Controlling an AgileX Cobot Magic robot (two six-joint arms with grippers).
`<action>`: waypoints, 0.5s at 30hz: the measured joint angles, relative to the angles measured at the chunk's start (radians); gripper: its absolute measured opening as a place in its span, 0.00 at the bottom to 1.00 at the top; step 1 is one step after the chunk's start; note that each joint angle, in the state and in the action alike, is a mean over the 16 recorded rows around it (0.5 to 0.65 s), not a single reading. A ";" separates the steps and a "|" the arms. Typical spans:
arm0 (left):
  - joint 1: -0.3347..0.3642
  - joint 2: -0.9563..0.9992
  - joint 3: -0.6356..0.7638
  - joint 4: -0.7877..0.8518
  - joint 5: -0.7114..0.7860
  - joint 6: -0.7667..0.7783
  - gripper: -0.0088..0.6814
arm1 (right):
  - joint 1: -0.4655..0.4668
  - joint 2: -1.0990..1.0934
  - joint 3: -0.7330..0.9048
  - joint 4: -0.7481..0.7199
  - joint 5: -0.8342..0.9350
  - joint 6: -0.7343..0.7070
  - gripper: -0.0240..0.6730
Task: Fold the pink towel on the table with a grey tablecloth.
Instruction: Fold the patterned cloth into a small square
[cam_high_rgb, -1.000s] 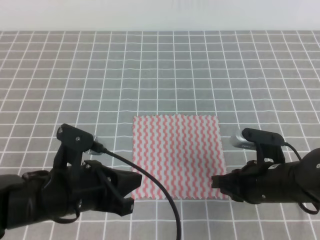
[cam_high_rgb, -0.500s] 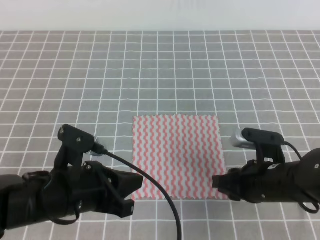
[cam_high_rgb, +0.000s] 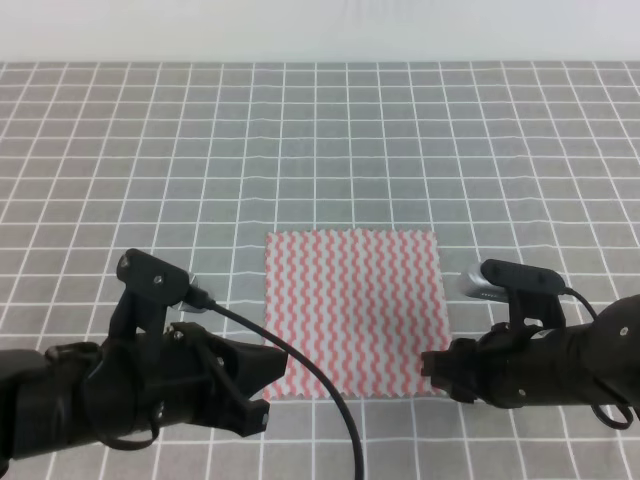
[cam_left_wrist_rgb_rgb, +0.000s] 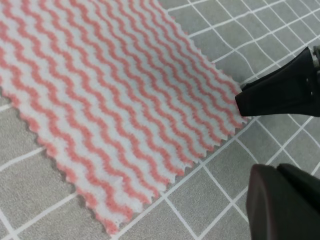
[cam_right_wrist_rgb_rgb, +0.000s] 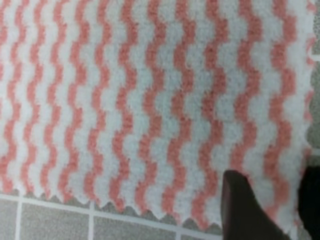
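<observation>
The pink towel (cam_high_rgb: 352, 312) is lying flat on the grey tabletop (cam_high_rgb: 320, 150) — both hands sitting at its near corners. Right hand (cam_high_rgb: 440, 362), fingers apart, is straddling its corner; left hand (cam_high_rgb: 262, 382), also apart, is just beside its own.
</observation>
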 joint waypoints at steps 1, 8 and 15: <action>0.000 0.000 0.000 0.000 0.000 0.000 0.01 | 0.000 0.000 0.000 0.001 0.000 0.000 0.31; 0.000 0.001 0.000 0.000 0.000 0.000 0.01 | -0.002 0.001 0.000 0.007 -0.001 0.000 0.17; 0.000 0.002 -0.001 0.000 -0.002 0.000 0.01 | -0.003 0.004 -0.002 0.007 0.001 -0.001 0.06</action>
